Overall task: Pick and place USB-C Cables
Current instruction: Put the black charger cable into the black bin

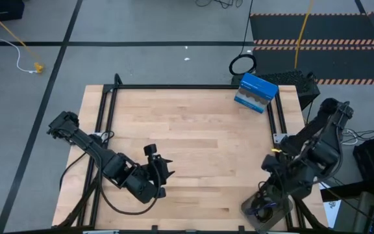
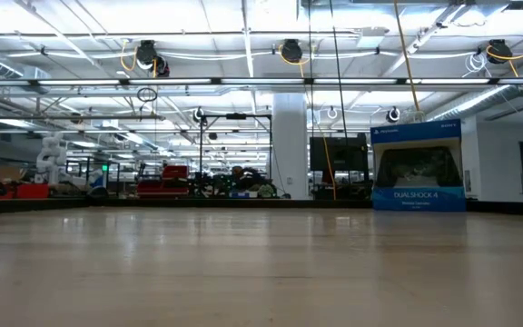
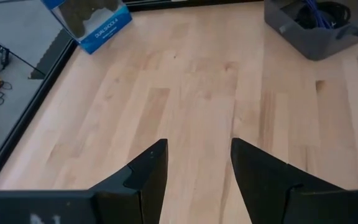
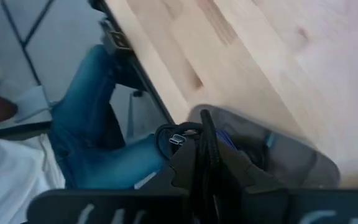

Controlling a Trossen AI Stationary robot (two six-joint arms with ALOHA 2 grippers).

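Observation:
In the right wrist view my right gripper is shut on a thin black USB-C cable, well above a grey bin at the table's near right corner. A blue-purple cable shows inside that bin. In the high view this gripper hovers over the bin. The left wrist view shows the bin holding blue-purple and black cables. My left gripper is open over bare wood near the table's near left side, touching nothing. My right gripper pinches the black cable between its two shut fingers, coming from above and pointing down at the bin. A small loop with a silver connector sticks out beside the fingers. Whether the cable's lower part touches the bin is hidden by the gripper.
A blue DualShock 4 box stands near the table's far right edge, also in the low view. A large black cable ring lies on the floor beyond. A person in jeans sits off the near edge. The table's middle is bare wood.

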